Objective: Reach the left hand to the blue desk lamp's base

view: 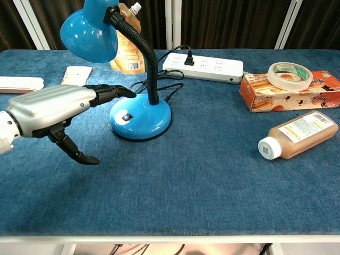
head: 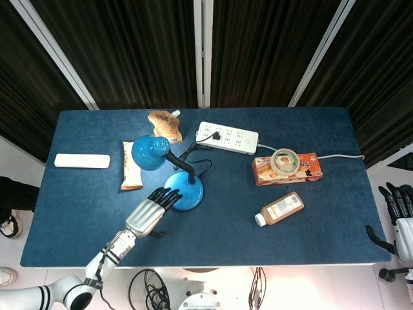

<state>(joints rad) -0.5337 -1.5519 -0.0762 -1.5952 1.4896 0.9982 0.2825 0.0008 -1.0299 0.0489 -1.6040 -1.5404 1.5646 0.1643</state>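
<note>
The blue desk lamp stands left of the table's middle, its round base (head: pixel 186 192) (view: pixel 142 118) flat on the cloth and its shade (head: pixel 149 154) (view: pixel 89 34) bent over to the left on a black neck. My left hand (head: pixel 150 212) (view: pixel 56 109) hovers just left of the base, fingers spread and stretched toward it, holding nothing. Its fingertips (head: pixel 173 194) (view: pixel 125 92) reach over the base's left edge; contact cannot be told. My right hand (head: pixel 400 219) hangs off the table's right edge, fingers apart, empty.
A snack bar (head: pixel 131 165) and a white case (head: pixel 82 161) lie left of the lamp. Behind it are a pouch (head: pixel 165 124) and a power strip (head: pixel 227 137) with the lamp's cord. To the right sit a box with a tape roll (head: pixel 286 167) and a lying bottle (head: pixel 279 209).
</note>
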